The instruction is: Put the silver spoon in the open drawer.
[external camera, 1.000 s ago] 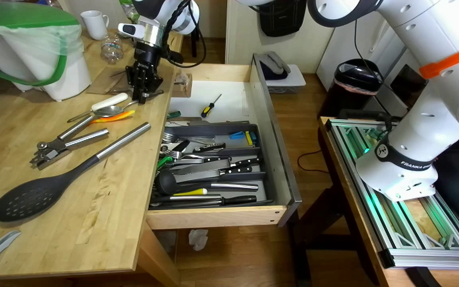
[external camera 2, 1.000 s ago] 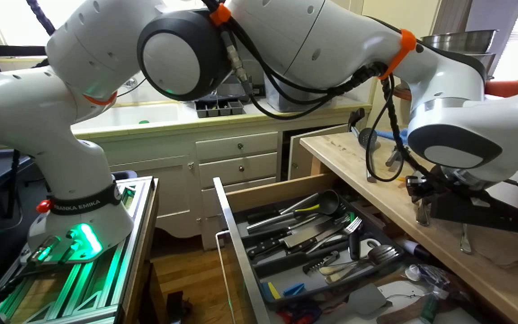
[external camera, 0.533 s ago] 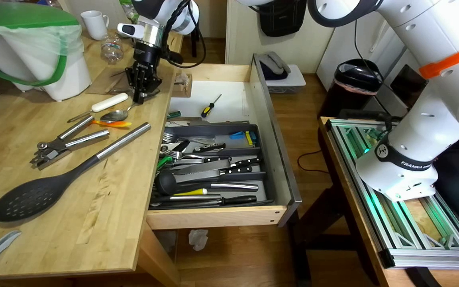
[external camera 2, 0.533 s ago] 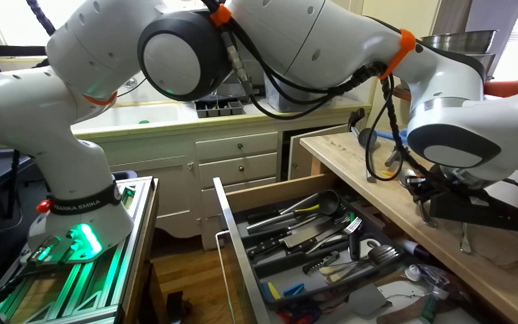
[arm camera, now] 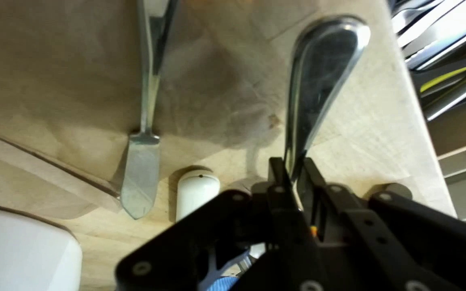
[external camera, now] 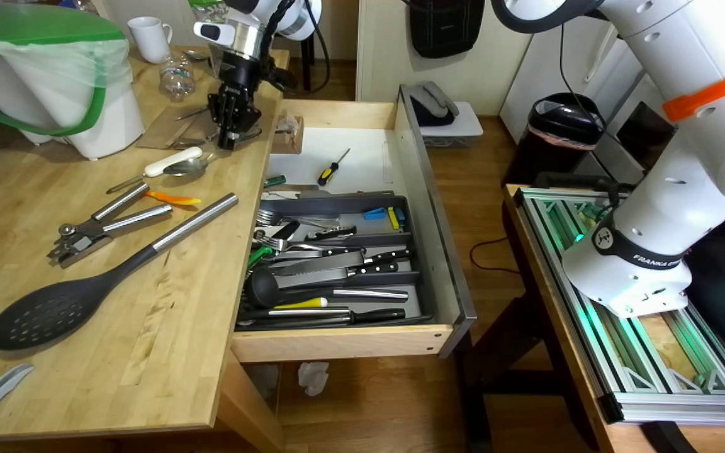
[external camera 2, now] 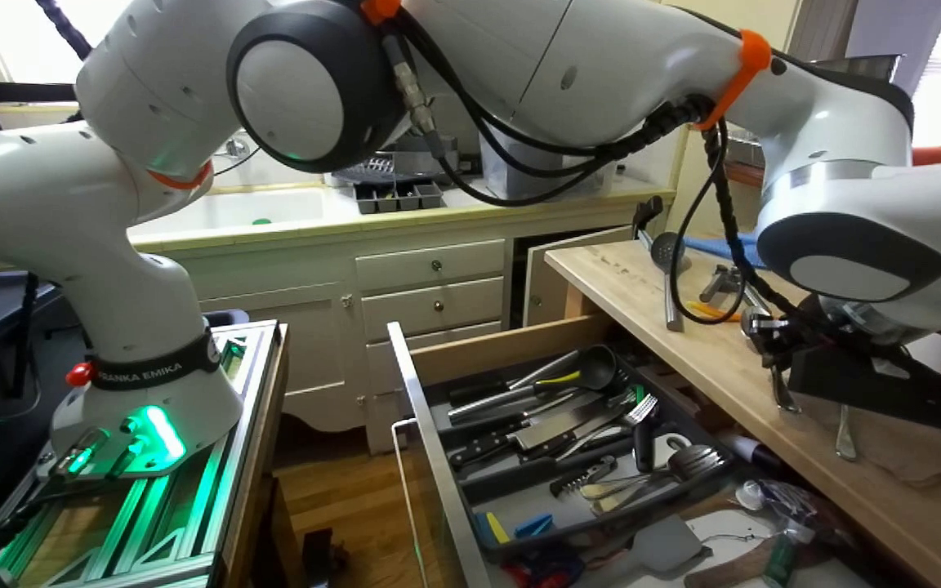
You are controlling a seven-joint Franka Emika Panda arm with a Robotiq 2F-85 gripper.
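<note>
My gripper [arm camera: 293,167] is shut on the silver spoon [arm camera: 322,68], with the handle pointing up and away from the jaws in the wrist view. In an exterior view the gripper [external camera: 228,143] is over the wooden table near its drawer-side edge, and the spoon's bowl [external camera: 185,167] hangs on its near side. The handle end [external camera 2: 782,392] shows below the jaws in an exterior view; the bowl is partly hidden there behind the fingers. A shadow apart from the handle suggests it is raised off the table. The open drawer [external camera: 340,344] is beside the table, its dark tray [external camera 2: 479,492] crowded with utensils.
A white-handled tool [external camera: 174,161], an orange item [external camera: 174,199], a metal hand tool [external camera: 104,226] and a large black slotted spoon [external camera: 54,308] lie on the table. A flat-bladed utensil [arm camera: 140,178] lies on brown paper. A green-lidded white bucket [external camera: 85,107] stands behind.
The gripper has moved slightly up and toward the far end of the table with the spoon. The spoon's bowl has swung toward the gripper, off the orange item, beside the white handle.
</note>
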